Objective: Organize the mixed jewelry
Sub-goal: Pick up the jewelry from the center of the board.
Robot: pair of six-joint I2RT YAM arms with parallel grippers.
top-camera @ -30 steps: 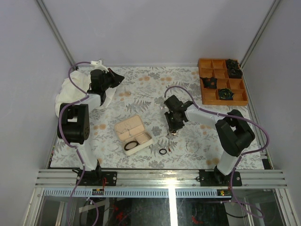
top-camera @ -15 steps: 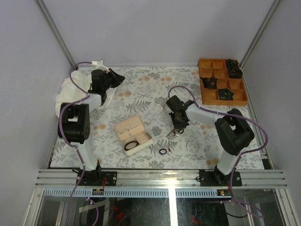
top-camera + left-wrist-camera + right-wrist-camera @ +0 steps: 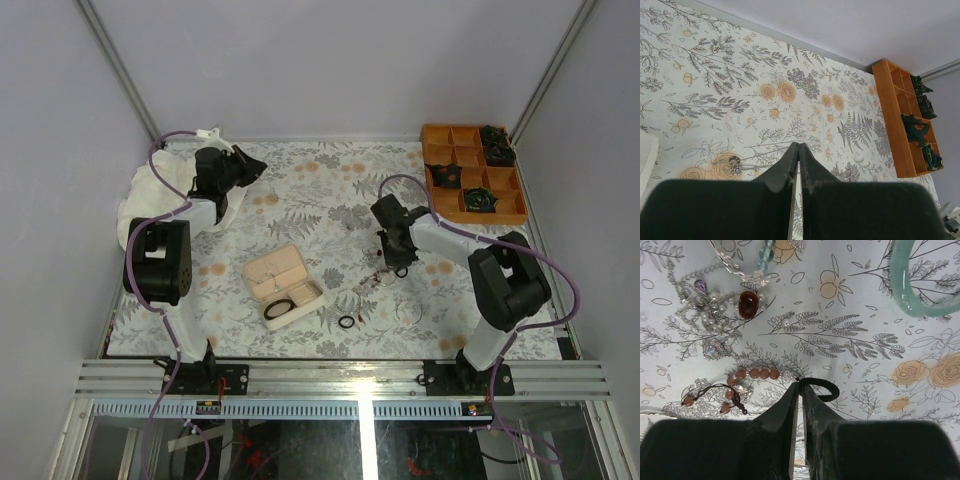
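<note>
Floral cloth (image 3: 300,200); orange tray (image 3: 470,217); beige box (image 3: 275,270); teal bangle (image 3: 900,285); black ring (image 3: 829,385).

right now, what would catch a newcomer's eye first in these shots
The orange compartment tray in the far right corner stands out most. Right of centre, the right gripper pinches a thin black ring beside a tangle of silvery chains with a red stone; a teal bangle lies nearby.
</note>
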